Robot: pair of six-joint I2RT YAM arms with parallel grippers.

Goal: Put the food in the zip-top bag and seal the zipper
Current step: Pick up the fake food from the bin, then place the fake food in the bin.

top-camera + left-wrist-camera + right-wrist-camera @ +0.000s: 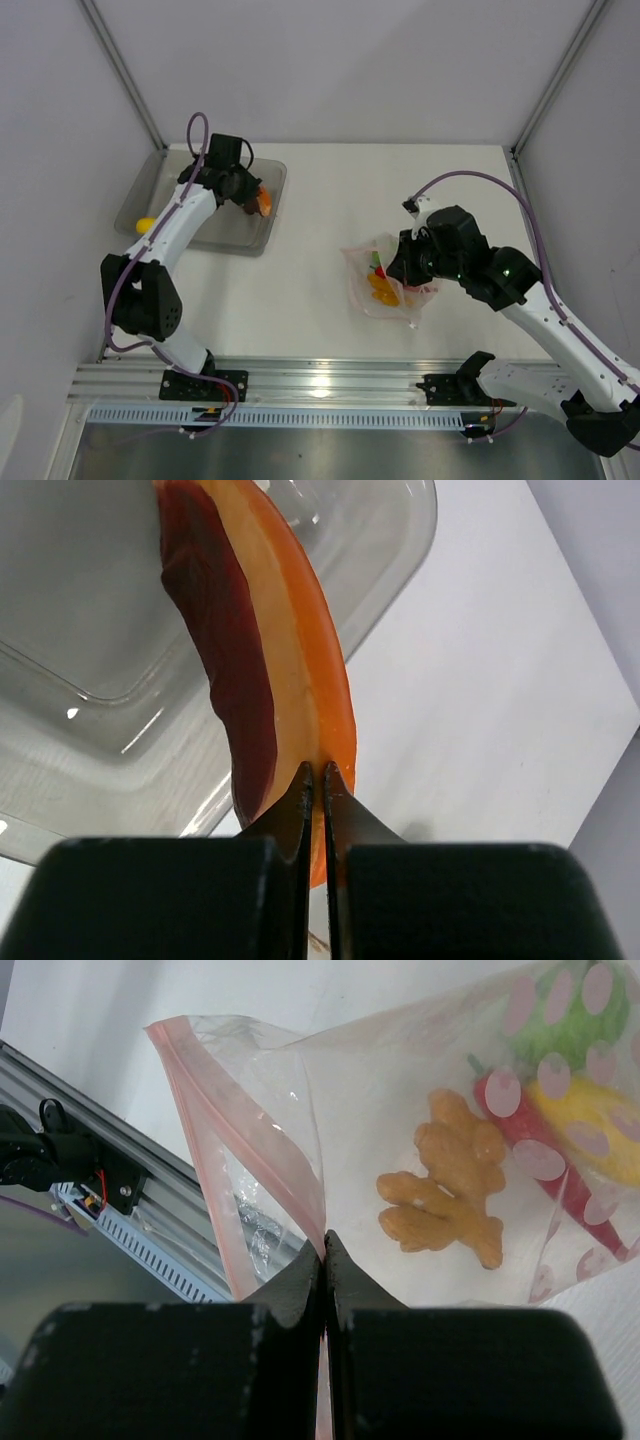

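My left gripper (258,203) is shut on the orange-red slice (262,670) and holds it over the near right rim of the grey tray (262,238); the slice also shows in the top view (264,203). My right gripper (400,268) is shut on the zipper strip (250,1155) of the clear zip-top bag (385,280) at the table's right middle, and the mouth stands open. Inside the bag lie a green round fruit (570,1015), a red chili (545,1165), a yellow piece (600,1130) and an orange bit (450,1185). A yellow piece (146,224) lies in the tray's left end.
The grey translucent tray (90,680) sits at the far left of the white table. A metal rail (330,380) runs along the near edge between the arm bases. Frame posts and white walls close in the back and sides.
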